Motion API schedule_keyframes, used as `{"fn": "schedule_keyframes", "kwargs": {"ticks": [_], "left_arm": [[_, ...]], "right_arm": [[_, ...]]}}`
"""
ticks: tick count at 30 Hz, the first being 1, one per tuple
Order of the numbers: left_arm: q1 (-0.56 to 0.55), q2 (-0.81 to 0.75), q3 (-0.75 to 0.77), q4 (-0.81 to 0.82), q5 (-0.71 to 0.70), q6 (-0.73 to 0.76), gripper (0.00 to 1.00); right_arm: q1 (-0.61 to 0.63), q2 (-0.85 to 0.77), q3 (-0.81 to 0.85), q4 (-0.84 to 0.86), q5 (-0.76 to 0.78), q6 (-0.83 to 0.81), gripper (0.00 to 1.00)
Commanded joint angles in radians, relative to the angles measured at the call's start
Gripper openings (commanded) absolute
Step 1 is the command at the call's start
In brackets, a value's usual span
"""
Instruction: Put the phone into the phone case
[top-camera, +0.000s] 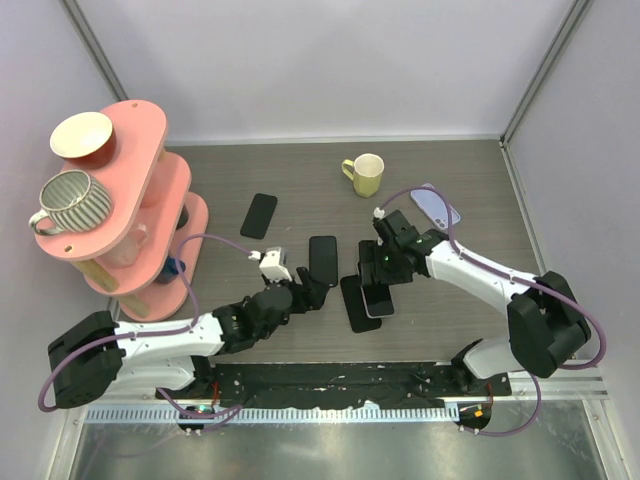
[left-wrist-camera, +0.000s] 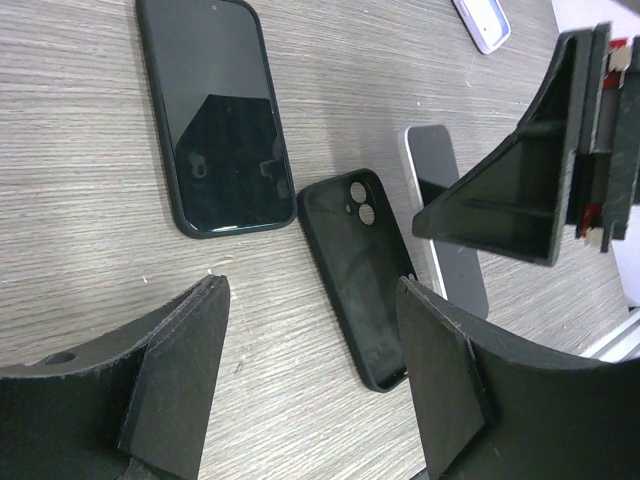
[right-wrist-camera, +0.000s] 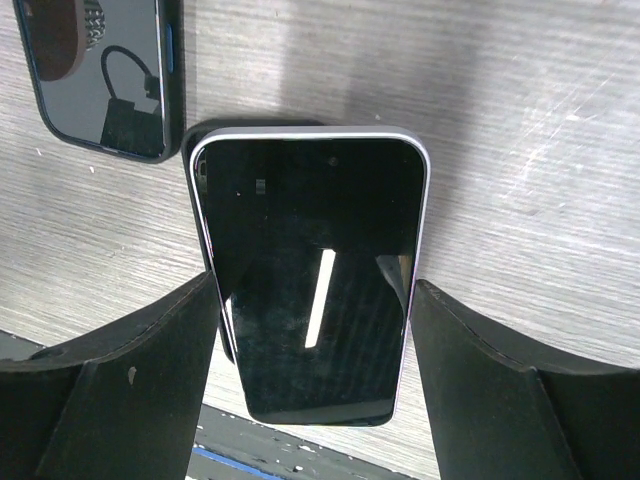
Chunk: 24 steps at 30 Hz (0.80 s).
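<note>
Grey wood-grain bench (top-camera: 470, 200), near front edge: right gripper (right-wrist-camera: 315, 292), jaws closed, holds the white-rimmed glossy phone (right-wrist-camera: 310, 220). It pinches the phone's long sides squarely; left gripper (left-wrist-camera: 312, 290), jaws apart, should steady the matte black case (left-wrist-camera: 360, 275).

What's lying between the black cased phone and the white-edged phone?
The empty black phone case with camera cutouts lies on the wood between the black cased phone and the white-edged phone, clearest in the left wrist view.
</note>
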<state>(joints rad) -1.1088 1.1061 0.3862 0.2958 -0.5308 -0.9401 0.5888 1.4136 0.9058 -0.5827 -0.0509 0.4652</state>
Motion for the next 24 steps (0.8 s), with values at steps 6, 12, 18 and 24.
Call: {"fn": "schedule_keyframes", "kwargs": {"ticks": [6, 12, 18, 24], "left_arm": [[-0.003, -0.038, -0.023, 0.026, -0.052, -0.017, 0.72], [-0.003, -0.042, -0.026, 0.026, -0.066, -0.017, 0.72], [-0.003, -0.043, -0.026, 0.026, -0.064, -0.019, 0.72], [-0.003, -0.066, -0.036, 0.016, -0.069, -0.02, 0.72]], "right_arm": [[0.078, -0.022, -0.048, 0.133, 0.013, 0.121, 0.53], [0.121, -0.004, -0.041, 0.155, 0.026, 0.156, 0.53], [0.147, 0.045, -0.028, 0.165, 0.046, 0.161, 0.53], [0.161, 0.067, -0.033, 0.164, 0.094, 0.156, 0.56]]}}
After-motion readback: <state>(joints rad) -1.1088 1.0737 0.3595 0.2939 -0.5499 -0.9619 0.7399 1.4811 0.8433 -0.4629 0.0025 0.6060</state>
